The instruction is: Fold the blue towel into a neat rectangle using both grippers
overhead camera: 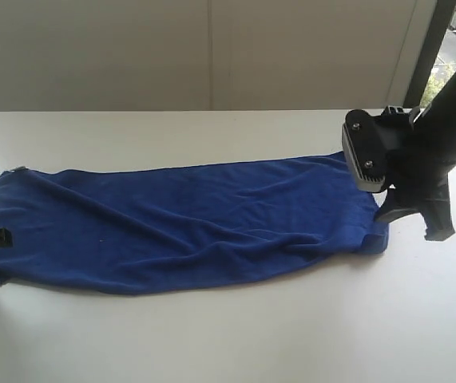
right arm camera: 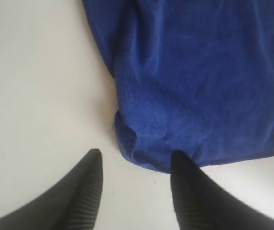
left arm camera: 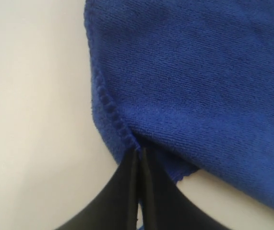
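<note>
- I see the blue towel [overhead camera: 188, 223] lying as a long, rumpled strip across the white tabletop [overhead camera: 212, 343], from its left edge toward the right side, with diagonal creases.
- My left gripper [left arm camera: 139, 155] is clenched on the towel's stitched hem at the left end.
- My right gripper [right arm camera: 137, 155] is partly open, a rounded towel corner between its fingers, grasping nothing.

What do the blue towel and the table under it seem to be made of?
The blue towel: soft matte cloth, probably microfibre; fine ribbed weave and stitched hem show. The table: smooth white hard top, perhaps laminate; no grain visible, uncertain.
</note>
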`<state>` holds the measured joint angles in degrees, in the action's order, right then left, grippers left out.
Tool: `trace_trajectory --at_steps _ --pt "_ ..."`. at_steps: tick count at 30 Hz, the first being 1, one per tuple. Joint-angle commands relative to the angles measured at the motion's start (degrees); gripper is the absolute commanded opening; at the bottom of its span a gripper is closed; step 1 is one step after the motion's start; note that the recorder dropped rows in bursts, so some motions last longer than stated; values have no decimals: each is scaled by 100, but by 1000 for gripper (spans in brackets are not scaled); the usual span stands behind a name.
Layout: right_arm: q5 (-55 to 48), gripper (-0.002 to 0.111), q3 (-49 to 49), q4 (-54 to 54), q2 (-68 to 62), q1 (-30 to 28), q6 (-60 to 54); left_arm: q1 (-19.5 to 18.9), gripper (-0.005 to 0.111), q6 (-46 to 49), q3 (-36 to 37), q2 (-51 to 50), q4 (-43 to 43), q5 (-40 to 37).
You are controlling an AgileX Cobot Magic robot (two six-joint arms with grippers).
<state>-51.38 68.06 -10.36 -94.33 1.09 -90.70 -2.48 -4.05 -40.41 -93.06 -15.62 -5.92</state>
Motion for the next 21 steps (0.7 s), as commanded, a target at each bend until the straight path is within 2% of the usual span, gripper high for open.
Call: trace_trajectory --at_steps 1,9,13,21 --pt "29 49 -15 28 -244 -2 -317 -15 0 -17 34 3 -24 -98" --pt "59 49 -15 363 -1020 -2 -276 -15 0 -17 34 3 -24 20" --pt "362 49 -15 553 -1304 -2 116 -15 0 -17 34 3 -24 28" --pt "792 48 -15 553 -1484 -2 116 -15 0 -17 34 3 -24 28"
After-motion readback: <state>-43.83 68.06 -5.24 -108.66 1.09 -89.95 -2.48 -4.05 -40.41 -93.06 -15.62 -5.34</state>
